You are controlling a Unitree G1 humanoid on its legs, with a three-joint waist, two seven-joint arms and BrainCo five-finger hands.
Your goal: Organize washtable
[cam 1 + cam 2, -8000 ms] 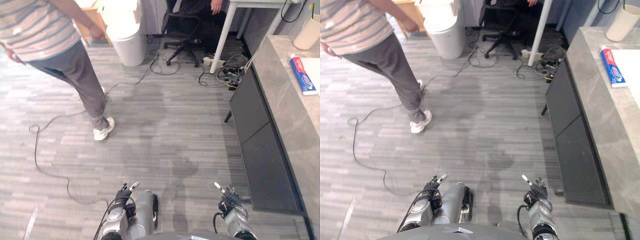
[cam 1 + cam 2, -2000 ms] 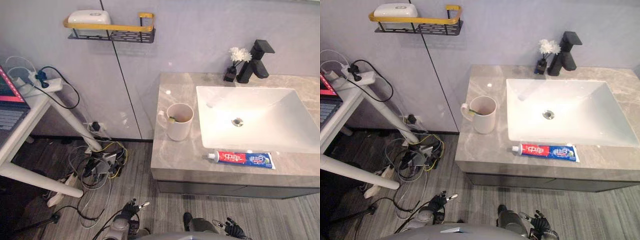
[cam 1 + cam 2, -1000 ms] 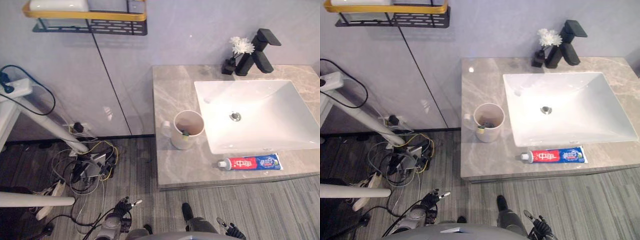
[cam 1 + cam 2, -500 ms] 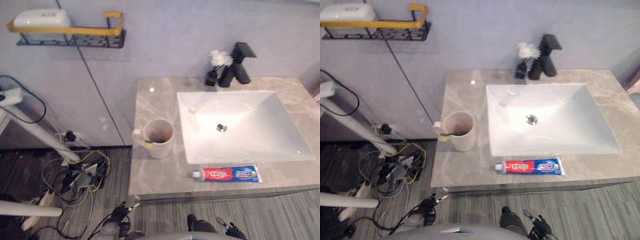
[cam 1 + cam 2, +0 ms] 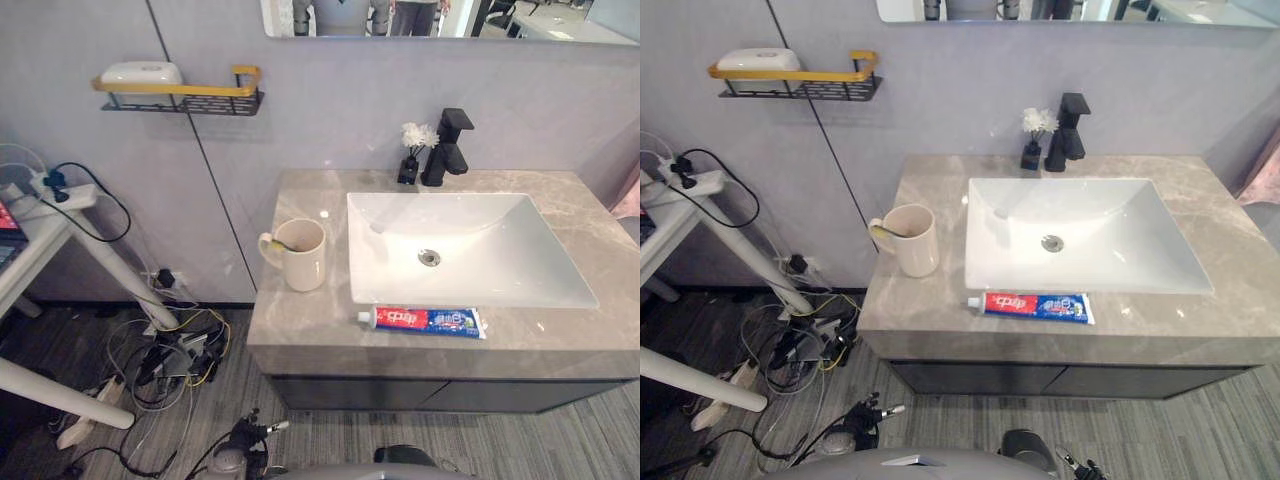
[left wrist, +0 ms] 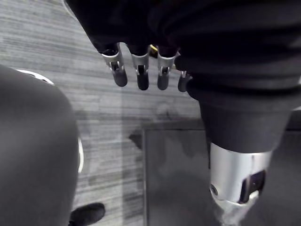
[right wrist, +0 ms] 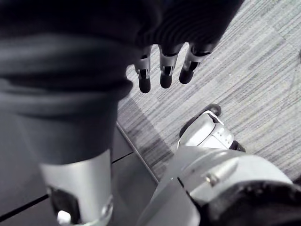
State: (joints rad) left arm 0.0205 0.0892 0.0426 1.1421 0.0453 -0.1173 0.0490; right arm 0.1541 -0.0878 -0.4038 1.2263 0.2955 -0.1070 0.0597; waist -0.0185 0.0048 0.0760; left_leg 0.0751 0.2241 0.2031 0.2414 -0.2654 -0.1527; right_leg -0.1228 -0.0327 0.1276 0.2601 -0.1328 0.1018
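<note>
Front-left corner of the counter (image 5: 290,325) lies open — mug (image 5: 303,256) behind it, toothpaste (image 5: 422,321) along the sink (image 5: 490,270) front

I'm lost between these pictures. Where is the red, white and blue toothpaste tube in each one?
Left eye view: the red, white and blue toothpaste tube lies lower centre on the grey stone counter, along the near edge of the white sink.
Right eye view: same spot, slightly further left.
Left wrist view: left hand above floor.
Right wrist view: right hand above floor.
Shared landmark: the sink.

Bright, even light; glints on countertop (image 5: 300,315).
</note>
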